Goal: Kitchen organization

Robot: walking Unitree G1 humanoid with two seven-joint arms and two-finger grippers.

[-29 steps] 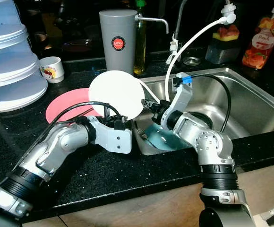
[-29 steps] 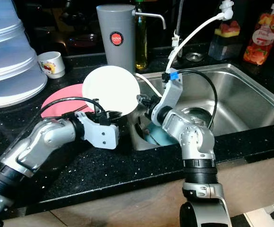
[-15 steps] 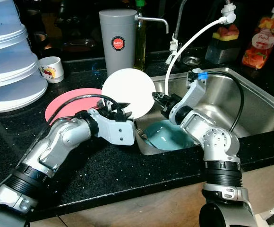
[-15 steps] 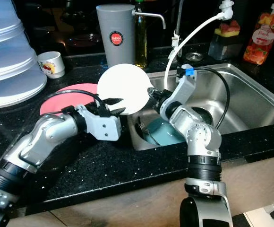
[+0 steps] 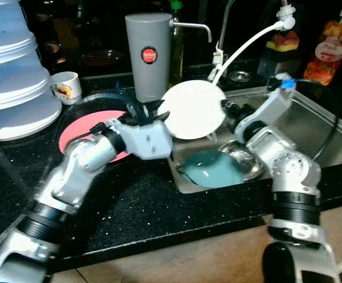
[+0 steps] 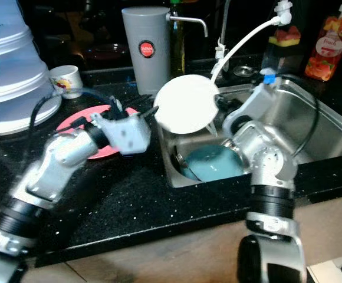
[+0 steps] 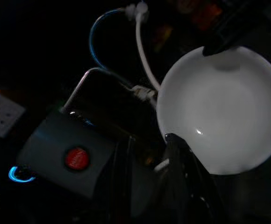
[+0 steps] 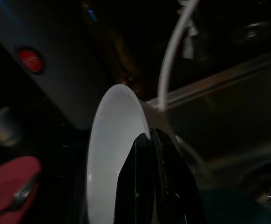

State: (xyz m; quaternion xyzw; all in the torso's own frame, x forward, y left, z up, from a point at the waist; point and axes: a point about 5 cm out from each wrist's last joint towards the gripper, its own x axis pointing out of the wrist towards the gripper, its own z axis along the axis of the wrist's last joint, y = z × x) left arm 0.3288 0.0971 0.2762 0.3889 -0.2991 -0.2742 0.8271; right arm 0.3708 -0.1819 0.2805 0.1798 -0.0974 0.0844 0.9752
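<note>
Black stone counter (image 5: 135,200) carries a pink plate (image 5: 71,132) beside the steel sink (image 5: 330,127). Left gripper (image 5: 153,112) reaches toward a white plate's (image 5: 193,109) edge; whether it grips, I cannot tell. Right gripper (image 8: 147,140) pinches the white plate's rim, upright above a teal bowl (image 5: 213,170) in the sink.

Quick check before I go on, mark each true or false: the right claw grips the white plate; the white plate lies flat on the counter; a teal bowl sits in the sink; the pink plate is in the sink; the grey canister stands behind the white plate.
1. The right claw grips the white plate by its rim: true.
2. The white plate lies flat on the counter: false, it is held up over the sink edge.
3. A teal bowl sits in the sink: true.
4. The pink plate is in the sink: false, it lies on the black counter.
5. The grey canister stands behind the white plate: true.
</note>
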